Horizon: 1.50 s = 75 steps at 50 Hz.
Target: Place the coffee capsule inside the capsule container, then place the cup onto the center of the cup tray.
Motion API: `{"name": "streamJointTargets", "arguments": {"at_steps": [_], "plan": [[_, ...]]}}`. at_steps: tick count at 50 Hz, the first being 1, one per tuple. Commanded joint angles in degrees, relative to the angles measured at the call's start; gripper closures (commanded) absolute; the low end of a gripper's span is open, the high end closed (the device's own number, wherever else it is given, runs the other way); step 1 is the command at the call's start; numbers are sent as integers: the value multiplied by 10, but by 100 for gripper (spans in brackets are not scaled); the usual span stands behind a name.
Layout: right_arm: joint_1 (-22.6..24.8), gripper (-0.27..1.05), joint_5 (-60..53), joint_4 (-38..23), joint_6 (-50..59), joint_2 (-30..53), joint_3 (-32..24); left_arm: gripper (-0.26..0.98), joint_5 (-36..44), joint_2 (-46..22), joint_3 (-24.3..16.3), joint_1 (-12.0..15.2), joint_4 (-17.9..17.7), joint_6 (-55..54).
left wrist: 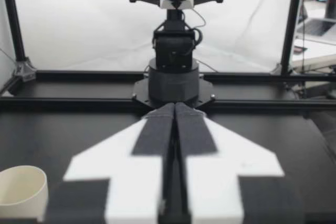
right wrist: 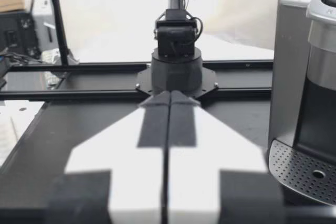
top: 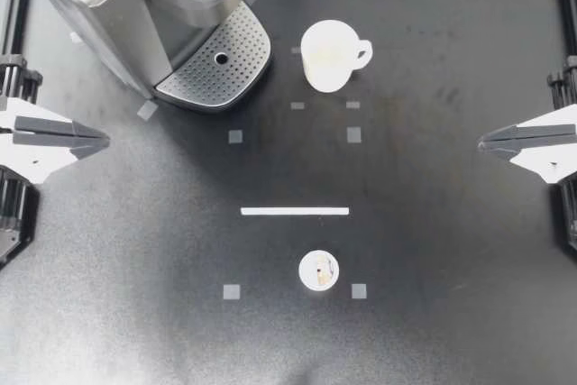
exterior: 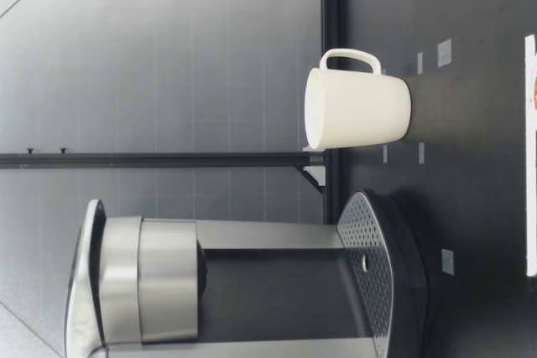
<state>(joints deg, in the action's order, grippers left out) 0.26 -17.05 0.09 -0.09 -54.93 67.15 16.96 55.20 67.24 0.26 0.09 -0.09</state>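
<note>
The coffee machine (top: 135, 6) runs past the top view's edge. Near the machine, the cup (left wrist: 21, 190) is cut off in the left wrist view. Farther from it, the capsule (top: 318, 270) bears a mark, perhaps print, too small to tell.

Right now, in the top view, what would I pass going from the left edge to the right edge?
My left gripper → cup tray → cup → my right gripper. The capsule lies in line with the cup, so I leave it out.
</note>
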Motion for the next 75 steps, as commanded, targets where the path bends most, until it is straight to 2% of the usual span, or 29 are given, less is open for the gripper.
{"name": "streamJointTargets", "arguments": {"at_steps": [1, 5, 16, 21, 32, 44, 48, 55, 60, 75], "plan": [[4, 70, -1, 0, 1, 4, -1, 50, 14, 1, 0, 11, 1, -1], [4, 78, 0, 2, 3, 19, 2, 56, 24, 2, 3, 11, 0, -1], [4, 79, 25, 4, 11, 115, -32, 57, 43, 2, 8, 11, 0, 1], [6, 78, 83, 4, 24, 173, -65, 57, 43, 2, 10, 11, 0, 0], [45, 77, 207, 4, 34, 273, -122, 57, 43, 1, 12, 11, 0, -3], [68, 57, 249, 10, 40, 373, -162, 57, 44, -1, 13, 11, 0, -1], [73, 45, 249, 10, 39, 399, -169, 57, 44, -1, 14, 11, 1, -2], [91, 15, 249, 10, 37, 432, -178, 57, 44, -1, 18, 11, 0, -2], [103, 1, 246, 10, 37, 440, -180, 57, 43, -1, 23, 11, 0, -3], [105, -3, 192, 10, 40, 491, -181, 57, 44, 0, 32, 11, 1, -3]]}}
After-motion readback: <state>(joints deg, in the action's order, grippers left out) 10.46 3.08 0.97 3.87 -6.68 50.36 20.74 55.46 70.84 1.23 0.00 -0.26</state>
